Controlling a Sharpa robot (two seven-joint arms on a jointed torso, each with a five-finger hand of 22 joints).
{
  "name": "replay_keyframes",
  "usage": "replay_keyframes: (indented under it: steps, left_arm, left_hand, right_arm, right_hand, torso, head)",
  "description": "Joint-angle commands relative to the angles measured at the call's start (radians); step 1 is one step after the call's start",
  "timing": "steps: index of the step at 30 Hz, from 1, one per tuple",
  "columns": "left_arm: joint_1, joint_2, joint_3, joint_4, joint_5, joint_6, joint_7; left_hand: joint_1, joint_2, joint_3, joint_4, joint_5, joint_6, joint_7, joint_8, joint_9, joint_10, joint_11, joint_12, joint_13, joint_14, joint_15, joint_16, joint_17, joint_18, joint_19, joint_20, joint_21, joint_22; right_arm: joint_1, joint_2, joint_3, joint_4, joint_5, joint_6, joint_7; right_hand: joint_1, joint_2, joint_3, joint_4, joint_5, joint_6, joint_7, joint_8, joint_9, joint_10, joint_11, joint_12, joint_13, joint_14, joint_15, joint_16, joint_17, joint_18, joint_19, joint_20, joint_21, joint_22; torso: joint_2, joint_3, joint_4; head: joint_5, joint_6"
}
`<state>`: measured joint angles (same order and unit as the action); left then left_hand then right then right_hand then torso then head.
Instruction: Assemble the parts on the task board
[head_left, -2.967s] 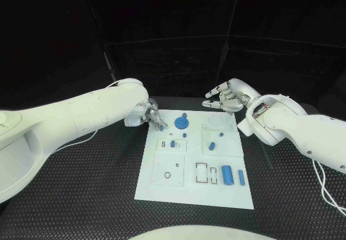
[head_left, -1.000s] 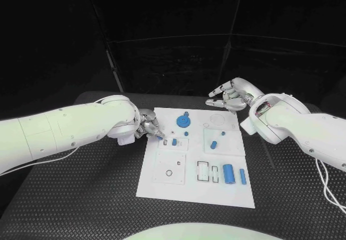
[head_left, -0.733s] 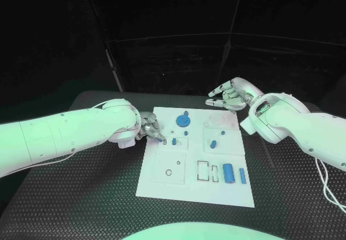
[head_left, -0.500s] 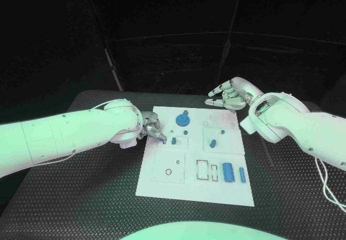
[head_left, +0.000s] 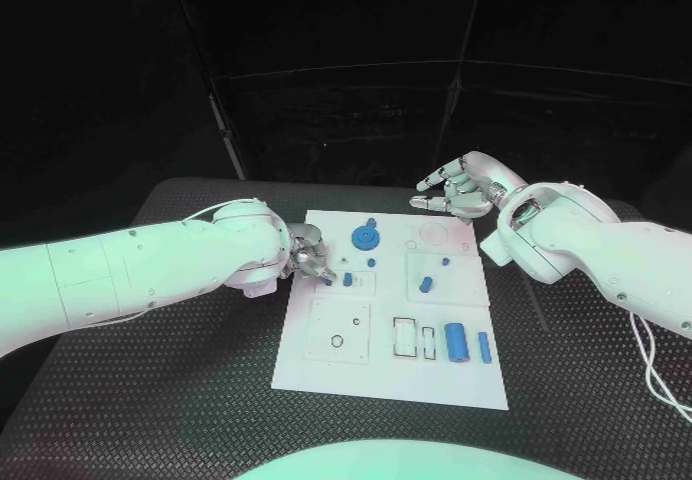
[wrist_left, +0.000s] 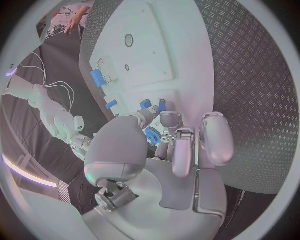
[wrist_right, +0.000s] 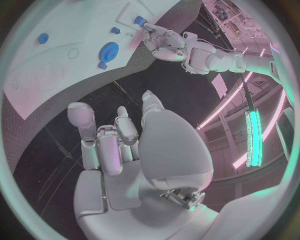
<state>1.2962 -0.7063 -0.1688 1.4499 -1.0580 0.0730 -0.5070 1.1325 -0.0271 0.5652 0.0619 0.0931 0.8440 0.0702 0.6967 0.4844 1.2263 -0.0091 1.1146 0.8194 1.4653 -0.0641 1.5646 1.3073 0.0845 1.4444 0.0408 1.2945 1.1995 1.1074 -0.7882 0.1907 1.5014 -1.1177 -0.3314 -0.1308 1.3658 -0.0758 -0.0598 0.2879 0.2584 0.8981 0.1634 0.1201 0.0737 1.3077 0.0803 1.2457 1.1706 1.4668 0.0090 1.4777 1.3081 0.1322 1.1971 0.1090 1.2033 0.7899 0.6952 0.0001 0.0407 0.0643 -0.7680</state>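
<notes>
Black table (head_left: 173, 400), diamond-pattern surface, carries the white task board (head_left: 332, 372) lying flat at its centre, long side running away from the robot.

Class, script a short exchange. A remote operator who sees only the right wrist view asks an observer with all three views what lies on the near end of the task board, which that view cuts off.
Operator: My view stops short of the board's near end. Are there any parts there?
Observer: Yes. The head view shows a large blue cylinder lying toward the near right of the task board, with a slim blue bar just to its right, apart from it.
Operator: And on the near left?
Observer: A small dark ring sits on the raised white plate there. The left wrist view shows it too.
</notes>
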Motion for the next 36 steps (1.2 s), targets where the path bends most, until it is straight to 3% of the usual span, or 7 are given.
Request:
replay_keyframes:
  steps: [1,11,36]
  left_arm:
    - [0.000,0.005,0.000,-0.003,-0.023,0.019,-0.002]
    - [0.000,0.014,0.000,-0.015,-0.045,0.025,-0.004]
    - [0.000,0.017,0.000,-0.021,-0.055,0.080,-0.011]
  left_hand:
    - [-0.002,0.009,0.095,-0.091,0.007,0.001,-0.008,0.008,0.001,0.006,-0.003,0.002,0.000,0.105,-0.008,0.004,0.260,-0.006,0.003,-0.003,0.001,0.000]
    - [-0.003,0.010,0.096,-0.090,0.007,0.002,-0.008,0.009,0.002,0.006,-0.003,0.002,-0.001,0.104,-0.008,0.004,0.259,-0.005,0.003,-0.003,0.000,-0.001]
    - [-0.004,0.011,0.099,-0.090,0.007,0.002,-0.009,0.011,0.003,0.003,-0.004,-0.003,-0.008,0.104,-0.009,0.003,0.258,-0.006,0.003,-0.003,0.001,-0.001]
  right_arm:
    - [0.002,0.000,0.000,0.002,0.002,0.008,0.004]
    - [0.002,0.001,0.000,0.003,0.002,0.010,0.004]
    - [0.002,0.001,0.000,0.002,0.004,0.011,0.005]
  right_hand:
    - [-0.002,0.009,-0.008,0.001,0.005,-0.001,0.001,0.003,-0.001,-0.003,-0.004,-0.005,-0.002,0.056,-0.009,-0.006,0.050,0.008,-0.007,-0.002,-0.006,-0.001]
    - [-0.002,0.009,-0.008,0.001,0.005,-0.001,0.001,0.003,-0.001,-0.003,-0.004,-0.005,-0.002,0.056,-0.009,-0.006,0.050,0.008,-0.007,-0.002,-0.006,-0.001]
    - [-0.003,0.010,-0.009,0.001,0.005,-0.001,0.001,0.004,-0.001,-0.003,-0.004,-0.005,-0.001,0.056,-0.009,-0.006,0.051,0.008,-0.006,-0.002,-0.007,-0.001]
  torso:
    - [-0.001,-0.0003,0.0001]
    - [0.000,-0.0004,0.0009]
    - [-0.001,-0.0007,0.0003]
  head:
    - [-0.002,-0.001]
    - [0.007,-0.004]
    - [0.008,-0.010]
